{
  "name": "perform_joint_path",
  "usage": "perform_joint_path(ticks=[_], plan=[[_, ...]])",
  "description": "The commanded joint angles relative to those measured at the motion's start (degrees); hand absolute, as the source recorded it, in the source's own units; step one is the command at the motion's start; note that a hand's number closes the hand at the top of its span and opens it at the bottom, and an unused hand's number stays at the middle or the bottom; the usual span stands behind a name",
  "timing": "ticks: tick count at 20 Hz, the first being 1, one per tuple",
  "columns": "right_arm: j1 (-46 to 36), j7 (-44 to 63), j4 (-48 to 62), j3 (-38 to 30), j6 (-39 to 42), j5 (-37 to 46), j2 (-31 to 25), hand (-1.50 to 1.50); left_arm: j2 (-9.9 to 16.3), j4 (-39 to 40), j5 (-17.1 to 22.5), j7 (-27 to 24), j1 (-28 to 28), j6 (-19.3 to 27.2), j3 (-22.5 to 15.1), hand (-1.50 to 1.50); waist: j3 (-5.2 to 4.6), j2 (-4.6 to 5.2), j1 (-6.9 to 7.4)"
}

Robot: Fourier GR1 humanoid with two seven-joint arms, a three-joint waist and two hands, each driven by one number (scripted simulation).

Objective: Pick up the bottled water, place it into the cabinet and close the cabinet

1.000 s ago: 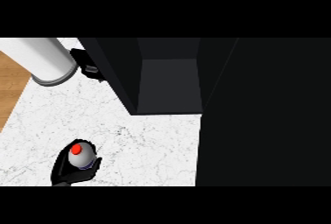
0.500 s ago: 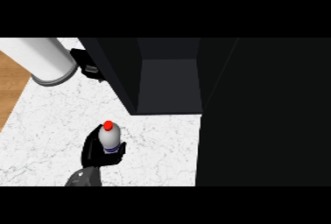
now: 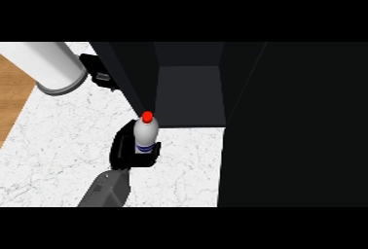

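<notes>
The robot's left hand [image 3: 131, 151], fingers curled round the bottled water [image 3: 146, 133], holds the bottle upright at the mouth of the open cabinet [image 3: 188, 95], its red cap [image 3: 147, 116] level with the front edge of the cabinet floor. Half a second earlier the same hand and bottle stood lower in the head view, over the middle of the white marble counter [image 3: 57, 141]; a full second ago they were lower again, close to the near edge, with the cap seen almost from straight above. The bottle has thus travelled steadily up the counter toward the dark opening, and the grey forearm [image 3: 106, 190] has come further into view behind it.

At the upper left a pale cylinder stands on the counter beside a black object, and it shows no shift across the three pictures.

By the look of it the pick-up is done and the carry is nearly over: the bottle is at the threshold, not yet inside. What seems left is to pass it over the lip, set it down on the cabinet floor, let go, and swing the door closed
</notes>
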Motion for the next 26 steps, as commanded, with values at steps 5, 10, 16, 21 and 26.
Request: perform_joint_path(ticks=[5, 10, 16, 21, 26], plan=[[0.46, 2.47, -5.05, -3.86, 1.29, -5.59, -1.54, -1.5, -0.09, -6.98, 3.46, 3.25, -6.47, 19.18, -13.57, 1.5, -0.04, 0.27, -1.05], [-2.01, 2.54, -2.95, -5.45, 0.6, -5.72, -0.18, -1.5, -0.09, -9.78, 4.58, 11.03, -12.53, 25.05, -16.46, 1.5, -0.02, 0.33, -0.47], [-0.21, 1.91, -4.38, -8.04, 2.68, -8.69, -1.32, -1.5, -0.09, -3.63, 3.46, 15.71, -23.16, 31.73, -16.83, 1.5, 0.0, 0.45, -0.74], [-1.87, 1.47, -3.05, -6.67, 2.03, -6.54, 0.71, -1.5, -0.09, 3.33, 9.49, 17.27, -30.32, 38.29, -18.4, 1.5, -0.04, 0.74, -1.77], [-0.61, 2.61, -5.73, -6.61, 3.34, -6.88, -0.17, -1.5, -0.09, 14.78, 9.17, 16.14, -39.03, 37.66, -15.2, 1.5, -0.06, 1.19, -2.91]])
